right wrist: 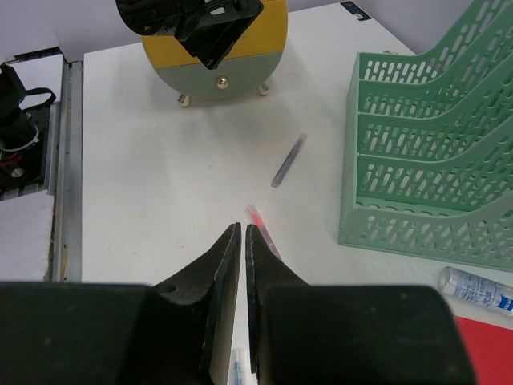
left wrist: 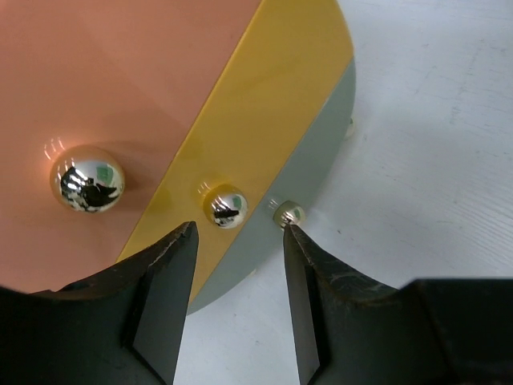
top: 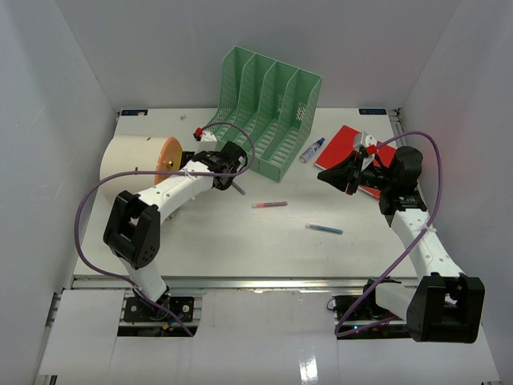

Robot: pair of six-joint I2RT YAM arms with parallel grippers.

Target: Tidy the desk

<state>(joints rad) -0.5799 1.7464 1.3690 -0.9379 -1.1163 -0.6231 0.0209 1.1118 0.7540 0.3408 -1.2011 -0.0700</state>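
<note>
1. Step in hand, as we judge it: opening the round drawer box [top: 136, 158] so that loose items can go inside. The left pincer [left wrist: 238, 233] faces the box front with its jaws partly apart and nothing between them.
2. In the left wrist view the middle knob [left wrist: 227, 206], on the yellow band, sits just beyond the gap between the fingertips. The small knob [left wrist: 287, 212], on the grey band, is right at one tip; we cannot tell whether they touch. The large knob [left wrist: 87, 178], on the pink band, is off to the side.
3. The next move calls for centring the jaws on one knob only, going forward until they straddle it, closing, then pulling straight out. The knobs are smooth and rounded, so we expect a slip if the grip is shallow.
4. The right pincer [right wrist: 243, 228] is closed tight and empty, above the surface [top: 240, 249] near the red notebook [top: 341, 144].
5. The surface is white and flat, with a silver rail [top: 256, 281] along its near edge, just beyond the arm bases.
6. Not yet tidy: a red pen [top: 268, 205], a blue pen [top: 324, 229] and a purplish pen [right wrist: 288, 160] lie apart mid-surface. A bottle [top: 312, 150] lies between the notebook and the green file rack [top: 268, 112].
</note>
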